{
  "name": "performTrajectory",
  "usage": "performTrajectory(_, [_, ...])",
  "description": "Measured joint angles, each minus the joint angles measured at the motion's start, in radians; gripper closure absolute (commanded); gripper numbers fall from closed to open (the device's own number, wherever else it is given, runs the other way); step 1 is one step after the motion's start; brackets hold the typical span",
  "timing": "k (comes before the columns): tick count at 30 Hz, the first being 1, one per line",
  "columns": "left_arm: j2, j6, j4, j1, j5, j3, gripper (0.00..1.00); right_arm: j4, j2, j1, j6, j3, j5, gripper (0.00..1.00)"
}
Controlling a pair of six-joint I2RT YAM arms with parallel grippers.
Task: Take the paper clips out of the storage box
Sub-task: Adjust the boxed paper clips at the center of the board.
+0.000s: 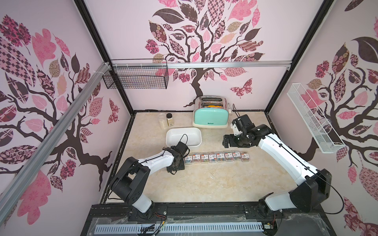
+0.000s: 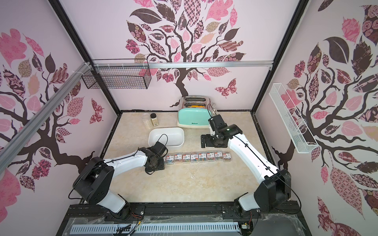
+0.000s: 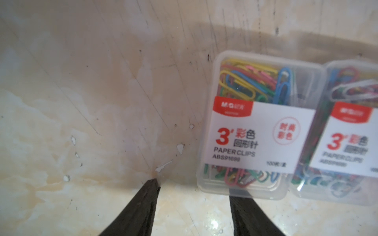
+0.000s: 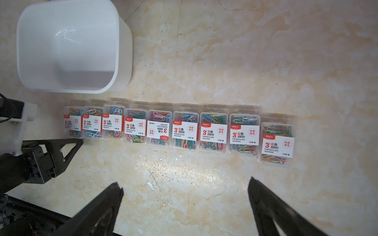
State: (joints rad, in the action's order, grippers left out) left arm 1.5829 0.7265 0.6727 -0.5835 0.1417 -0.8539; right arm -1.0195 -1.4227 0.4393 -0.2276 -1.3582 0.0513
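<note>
Finds the white rounded plastic storage box [image 4: 67, 51] empty and all nine small flat clear plastic cases of multicoloured paper clips [image 4: 185, 130] out, lying in a row on the beige marbled surface [image 4: 245, 51] just in front of it; reads as the close of the job; has the left tool [image 3: 193, 190] spread low beside the end case [image 3: 259, 126], pinching nothing, one finger seemingly touching its edge; has the right tool [image 4: 185, 183] spread wide above bare surface, empty; lift the left tool straight up, no sideways drag, lest the end case shift against its neighbour.
</note>
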Motion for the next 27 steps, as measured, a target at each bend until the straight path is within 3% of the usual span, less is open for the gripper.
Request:
performTrajectory(14, [-0.019, -0.021, 0.003, 0.000, 0.011, -0.006, 0.34, 0.000, 0.001, 0.003, -0.001, 0.000, 0.000, 0.01])
performTrajectory(27, [-0.189, -0.033, 0.125, 0.000, 0.016, -0.089, 0.17, 0.000, 0.001, 0.010, -0.001, 0.000, -0.008, 0.01])
